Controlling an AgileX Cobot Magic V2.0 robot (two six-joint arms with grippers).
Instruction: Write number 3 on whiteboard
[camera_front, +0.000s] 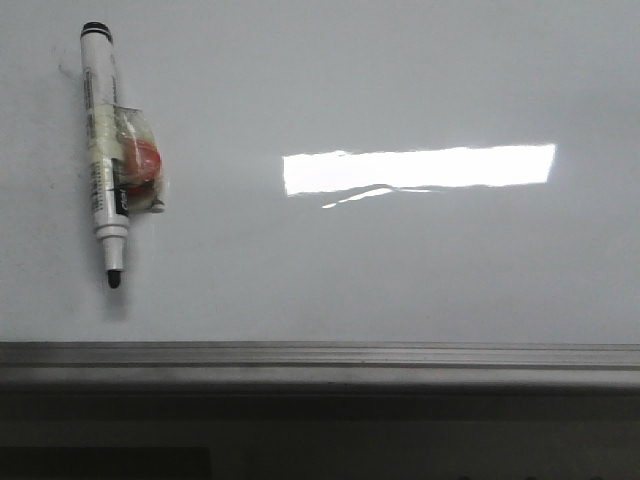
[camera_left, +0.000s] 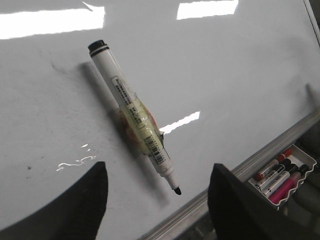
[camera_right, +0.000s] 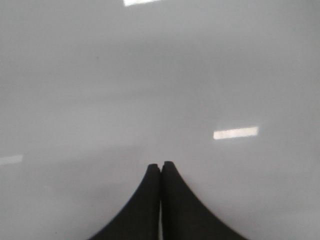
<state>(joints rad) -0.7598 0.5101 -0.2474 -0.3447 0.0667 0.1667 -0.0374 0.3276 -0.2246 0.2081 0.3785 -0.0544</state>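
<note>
One marker (camera_left: 135, 115) lies on whiteboard (camera_front: 400, 270), between spread fingers of left gripper (camera_left: 157, 192), tip toward rail (camera_front: 320, 360). Right gripper (camera_right: 160, 167) closed, empty, farther.

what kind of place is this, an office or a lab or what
Probably an office, classroom or lab; the pictures don't settle which. A large glossy whiteboard with a grey metal rail fills the view, an uncapped marker lies on it, and a tray of spare markers sits beside the rail.

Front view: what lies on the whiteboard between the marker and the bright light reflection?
Nothing: between the marker and the reflection the whiteboard is bare, with no writing visible.
</note>
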